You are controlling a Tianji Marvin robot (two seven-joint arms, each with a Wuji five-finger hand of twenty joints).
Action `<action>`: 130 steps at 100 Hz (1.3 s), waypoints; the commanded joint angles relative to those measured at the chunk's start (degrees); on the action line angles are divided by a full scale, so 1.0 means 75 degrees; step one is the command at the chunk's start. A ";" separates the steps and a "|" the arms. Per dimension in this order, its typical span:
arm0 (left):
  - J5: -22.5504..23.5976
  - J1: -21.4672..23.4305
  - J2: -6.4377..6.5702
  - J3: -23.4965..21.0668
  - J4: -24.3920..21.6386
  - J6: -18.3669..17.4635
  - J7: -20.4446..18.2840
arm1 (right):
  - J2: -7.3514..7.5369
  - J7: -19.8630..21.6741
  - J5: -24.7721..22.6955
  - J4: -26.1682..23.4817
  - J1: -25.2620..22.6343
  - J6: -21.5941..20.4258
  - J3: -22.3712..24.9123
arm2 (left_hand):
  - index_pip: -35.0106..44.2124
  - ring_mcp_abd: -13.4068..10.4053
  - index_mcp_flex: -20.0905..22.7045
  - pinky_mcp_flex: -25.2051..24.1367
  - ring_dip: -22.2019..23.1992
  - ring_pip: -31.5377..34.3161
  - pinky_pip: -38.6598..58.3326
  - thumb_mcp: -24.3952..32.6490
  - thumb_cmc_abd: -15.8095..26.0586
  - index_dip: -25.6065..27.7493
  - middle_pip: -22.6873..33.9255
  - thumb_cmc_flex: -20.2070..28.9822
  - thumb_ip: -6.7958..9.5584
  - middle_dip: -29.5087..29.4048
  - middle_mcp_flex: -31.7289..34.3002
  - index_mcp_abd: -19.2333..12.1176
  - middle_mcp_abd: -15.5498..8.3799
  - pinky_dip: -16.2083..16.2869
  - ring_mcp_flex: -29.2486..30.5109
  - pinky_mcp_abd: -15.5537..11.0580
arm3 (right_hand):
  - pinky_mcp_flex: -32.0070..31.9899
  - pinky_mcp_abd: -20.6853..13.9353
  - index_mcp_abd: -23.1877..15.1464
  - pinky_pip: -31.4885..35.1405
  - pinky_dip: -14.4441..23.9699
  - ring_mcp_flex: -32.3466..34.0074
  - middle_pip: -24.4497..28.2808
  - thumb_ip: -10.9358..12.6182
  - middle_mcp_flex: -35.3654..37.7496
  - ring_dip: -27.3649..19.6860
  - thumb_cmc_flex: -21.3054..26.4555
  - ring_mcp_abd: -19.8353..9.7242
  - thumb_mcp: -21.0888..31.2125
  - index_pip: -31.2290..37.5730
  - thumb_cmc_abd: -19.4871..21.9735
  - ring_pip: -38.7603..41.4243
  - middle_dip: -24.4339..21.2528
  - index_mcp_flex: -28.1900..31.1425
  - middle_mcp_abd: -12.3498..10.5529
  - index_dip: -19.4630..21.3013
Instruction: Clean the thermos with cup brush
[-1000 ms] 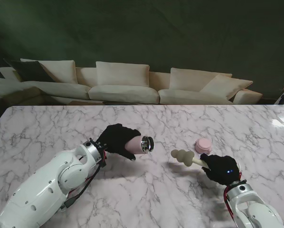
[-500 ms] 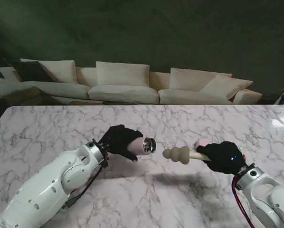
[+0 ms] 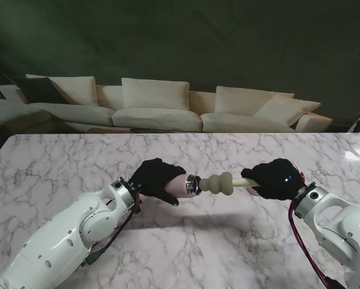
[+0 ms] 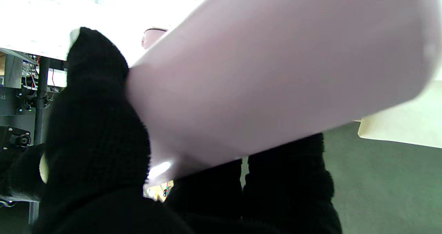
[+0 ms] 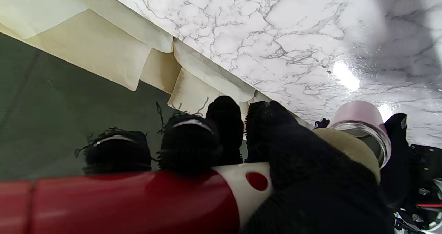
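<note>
Overhead, marble table point(image 3: 59, 162), cream sofa point(image 3: 156, 105) behind, left hand point(image 3: 156, 179) gripping thermos point(image 3: 181, 185), right hand point(image 3: 273, 179) gripping brush point(image 3: 219, 183).

- The thermos point(image 4: 276, 78) fills most of the view, a pale pink body lying slantwise and blurred from closeness
- The left hand point(image 4: 103, 151), in a black knitted glove, is wrapped around it, one thick finger against one side and two fingers point(image 4: 286, 178) against the other
- A small pink object point(image 4: 152, 37) peeks past the thermos against the bright table top
- A cream cushion point(image 4: 404, 123) and green floor lie beyond
</note>
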 commanded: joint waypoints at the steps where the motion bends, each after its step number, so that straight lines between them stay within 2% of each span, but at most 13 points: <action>1: -0.0034 -0.0002 -0.0039 -0.0003 -0.0083 -0.0012 -0.0071 | 0.0046 0.0115 -0.0091 -0.0078 0.0122 -0.0019 -0.0082 | 0.0936 -0.0799 0.0708 0.0114 0.0316 0.1277 0.0366 0.3571 0.3351 0.0247 0.0606 0.2545 0.0547 0.0123 0.0210 -0.1228 -0.0679 0.0194 0.0511 -0.0699 | 0.0280 0.0054 -0.0054 0.0612 -0.0065 0.0378 0.0273 0.0142 0.0175 0.0393 0.0566 -0.0249 0.0551 -0.0130 0.0607 0.0877 0.0100 0.0272 0.0101 -0.0137; 45: -0.0079 -0.0078 -0.0058 0.0114 -0.0092 0.0083 -0.0086 | 0.0112 0.0851 -0.0086 0.0044 0.0901 -0.0112 -0.0766 | 0.0960 -0.0829 0.0710 0.0112 0.0391 0.1384 0.0438 0.3575 0.3340 0.0254 0.0671 0.2569 0.0518 0.0235 0.0214 -0.1223 -0.0655 0.0235 0.0526 -0.0664 | 0.0340 0.0078 0.0049 0.0662 -0.0117 0.0379 0.0261 0.0143 0.0248 0.0437 0.0560 -0.0243 0.0515 -0.0227 0.0608 0.0939 0.0091 0.0285 0.0108 -0.0288; 67: -0.0137 -0.0097 -0.0088 0.0167 -0.0081 0.0165 -0.0005 | 0.0118 0.1314 -0.0004 -0.0052 0.1069 -0.0010 -0.0995 | 0.0986 -0.0837 0.0723 0.0159 0.0478 0.1496 0.0543 0.3579 0.3319 0.0269 0.0701 0.2587 0.0498 0.0326 0.0232 -0.1197 -0.0606 0.0292 0.0568 -0.0646 | 0.0495 0.0208 0.0333 0.0770 -0.0133 0.0374 0.0223 0.0155 0.0390 0.0537 0.0590 -0.0178 0.0584 -0.0375 0.0548 0.1131 0.0062 0.0303 0.0219 -0.0483; 130: -0.0401 -0.0183 -0.0168 0.0312 -0.0050 0.0301 0.0068 | 0.0099 0.2438 0.0069 -0.0162 0.1617 0.1016 -0.2014 | 0.0994 -0.0880 0.0784 0.0285 0.0560 0.1581 0.0631 0.3654 0.3267 0.0271 0.0708 0.2581 0.0483 0.0442 0.0283 -0.1135 -0.0508 0.0325 0.0676 -0.0620 | 0.0819 0.0323 0.0819 0.0997 -0.0210 0.0373 0.0127 0.0191 0.0638 0.0739 0.0537 -0.0200 0.0836 -0.0643 0.0407 0.1494 -0.0011 0.0373 0.0356 -0.0838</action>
